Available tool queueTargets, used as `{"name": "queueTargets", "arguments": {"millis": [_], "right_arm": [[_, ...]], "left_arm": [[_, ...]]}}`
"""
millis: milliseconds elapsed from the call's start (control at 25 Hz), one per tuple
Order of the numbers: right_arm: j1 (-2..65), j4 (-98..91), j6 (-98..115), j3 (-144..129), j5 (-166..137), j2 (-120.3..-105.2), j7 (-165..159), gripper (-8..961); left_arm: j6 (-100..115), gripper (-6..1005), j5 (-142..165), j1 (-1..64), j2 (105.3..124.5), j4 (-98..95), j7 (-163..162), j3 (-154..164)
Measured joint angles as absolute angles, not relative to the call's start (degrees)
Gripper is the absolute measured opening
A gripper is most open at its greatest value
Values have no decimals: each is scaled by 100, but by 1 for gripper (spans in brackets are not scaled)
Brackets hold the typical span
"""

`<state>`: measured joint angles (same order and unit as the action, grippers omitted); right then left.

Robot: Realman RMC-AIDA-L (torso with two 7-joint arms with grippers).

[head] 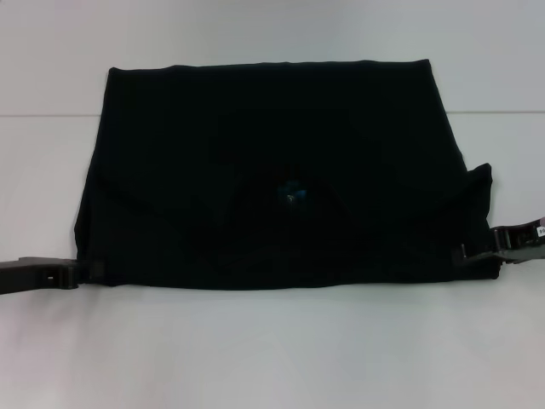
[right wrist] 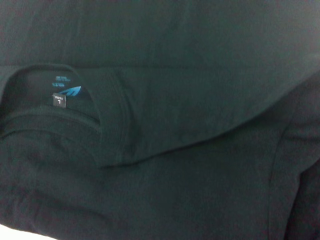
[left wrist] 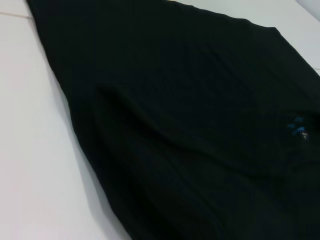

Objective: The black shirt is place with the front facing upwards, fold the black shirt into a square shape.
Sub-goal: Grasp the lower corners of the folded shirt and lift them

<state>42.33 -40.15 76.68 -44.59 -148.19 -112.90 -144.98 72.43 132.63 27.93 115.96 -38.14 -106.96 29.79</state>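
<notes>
Black shirt point(head: 281, 179) lies folded flat on white table point(head: 272, 349).

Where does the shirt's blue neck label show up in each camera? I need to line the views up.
Head view: blue neck label near the middle of the black shirt.
Left wrist view: label at the picture's right edge.
Right wrist view: label inside the collar, upper left.
Shared landmark: the label itself.

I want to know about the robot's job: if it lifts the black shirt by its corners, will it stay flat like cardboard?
Probably not. The black shirt lies in soft folds and ripples, so it would likely droop between the left gripper and right gripper. It looks thin, probably light.
</notes>
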Motion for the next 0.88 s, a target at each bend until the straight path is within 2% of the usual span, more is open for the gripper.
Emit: {"name": "queueTargets", "arguments": {"millis": [440, 640, 880], "right_arm": [[4234, -3982, 7620, -4550, -14818, -11264, -14501, 500], [4233, -3987, 7647, -4562, -14818, -11258, -14501, 257], [4240, -4010, 7823, -4518, -14783, -11196, -14459, 70]], "left_arm": [[7278, 69, 13293, 2806, 11583, -3821, -10696, 2977], [7321, 69, 13293, 2813, 11583, -3823, -10696, 2989], [7621, 69, 13293, 2827, 11538, -3852, -10745, 2974]]}}
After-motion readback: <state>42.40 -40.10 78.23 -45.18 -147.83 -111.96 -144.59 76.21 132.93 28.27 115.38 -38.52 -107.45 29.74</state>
